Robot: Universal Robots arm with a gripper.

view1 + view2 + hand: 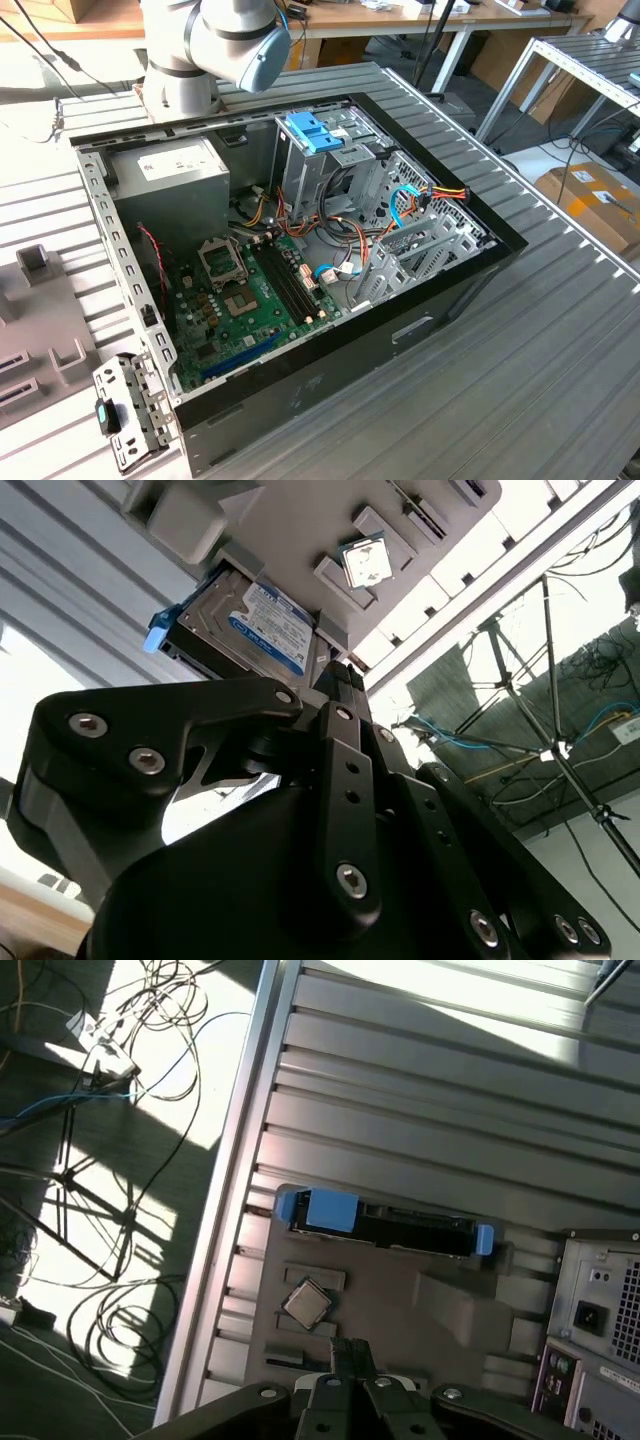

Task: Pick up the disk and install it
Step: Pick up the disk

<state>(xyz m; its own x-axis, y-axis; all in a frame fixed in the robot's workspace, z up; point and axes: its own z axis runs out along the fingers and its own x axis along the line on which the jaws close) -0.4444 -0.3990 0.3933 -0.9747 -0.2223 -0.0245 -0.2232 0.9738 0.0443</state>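
While the black claw point(350, 1348) hung pressed together, we saw the flat silver blue-railed disk point(385, 1232) edge-on at one edge of the grey plastic tray point(440, 1305).

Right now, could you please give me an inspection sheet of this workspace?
Surface: ribbed metal table, carrying an open computer case.
Job's things: the disk stands on edge in a grey fixture, not yet picked up.
Clutter: a processor chip on the fixture.
Grippers: the gripper shut, empty, apart from the disk.
Cables: loose cables on the floor; wire bundles inside the case.
Surroundings: tripod, cardboard box.
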